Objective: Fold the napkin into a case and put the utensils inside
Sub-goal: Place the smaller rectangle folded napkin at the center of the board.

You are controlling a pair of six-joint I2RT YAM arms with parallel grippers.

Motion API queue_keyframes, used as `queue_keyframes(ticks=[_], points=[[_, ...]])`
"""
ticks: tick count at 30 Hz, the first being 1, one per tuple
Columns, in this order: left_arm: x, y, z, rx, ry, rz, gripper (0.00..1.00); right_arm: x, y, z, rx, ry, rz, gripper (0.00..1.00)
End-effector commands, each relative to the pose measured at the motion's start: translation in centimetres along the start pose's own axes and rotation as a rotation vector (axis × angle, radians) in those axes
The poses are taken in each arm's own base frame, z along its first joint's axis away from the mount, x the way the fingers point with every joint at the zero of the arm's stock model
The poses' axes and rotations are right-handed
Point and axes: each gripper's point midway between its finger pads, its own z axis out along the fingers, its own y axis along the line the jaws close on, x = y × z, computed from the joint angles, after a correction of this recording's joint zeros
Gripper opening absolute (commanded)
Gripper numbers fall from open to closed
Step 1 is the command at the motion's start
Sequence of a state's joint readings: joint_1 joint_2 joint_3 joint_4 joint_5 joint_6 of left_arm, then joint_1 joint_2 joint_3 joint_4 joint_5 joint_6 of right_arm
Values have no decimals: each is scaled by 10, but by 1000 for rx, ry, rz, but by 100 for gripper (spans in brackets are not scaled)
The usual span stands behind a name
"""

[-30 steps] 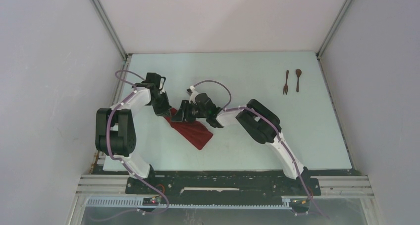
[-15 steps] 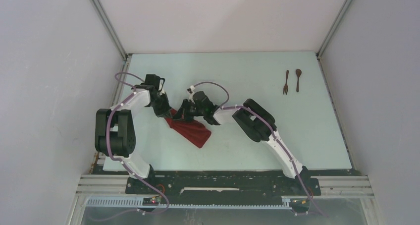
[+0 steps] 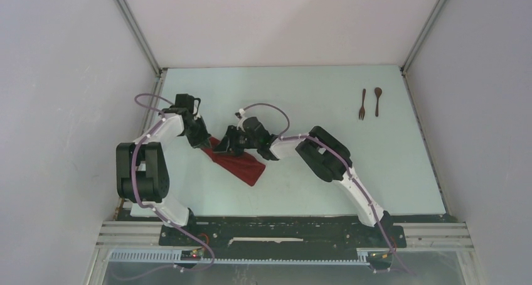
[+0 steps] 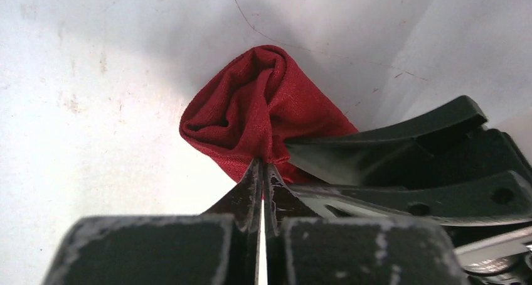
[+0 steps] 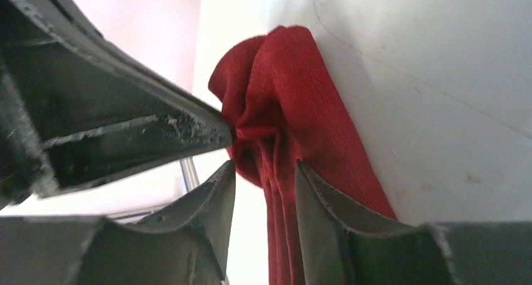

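A dark red napkin [image 3: 241, 164], bunched into a narrow strip, lies left of centre on the pale table [image 3: 326, 96]. The left gripper [image 4: 262, 167] is pinched closed on its upper-left end. Just beside it, the right gripper [image 5: 263, 170] has its jaws parted astride the cloth. The fork [image 3: 362, 105] and spoon [image 3: 377, 102] lie side by side at the far right.
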State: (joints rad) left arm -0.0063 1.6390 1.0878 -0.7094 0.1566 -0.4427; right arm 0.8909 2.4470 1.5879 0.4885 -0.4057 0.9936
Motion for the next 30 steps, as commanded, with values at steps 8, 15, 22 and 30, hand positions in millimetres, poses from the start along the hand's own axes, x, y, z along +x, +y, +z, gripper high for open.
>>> queue_keyframes(ticks=[8,15,22,30], points=[[5,0,0,23,-19,-11,0,-13,23,-20,-177,51,125,40],[6,1,1,23,-17,-8,0,-20,17,-3,-155,50,138,34],[2,-3,-5,39,-39,-2,0,-10,14,9,-140,79,136,19],[-5,-7,-9,44,-56,-9,0,17,19,11,-108,118,74,5]])
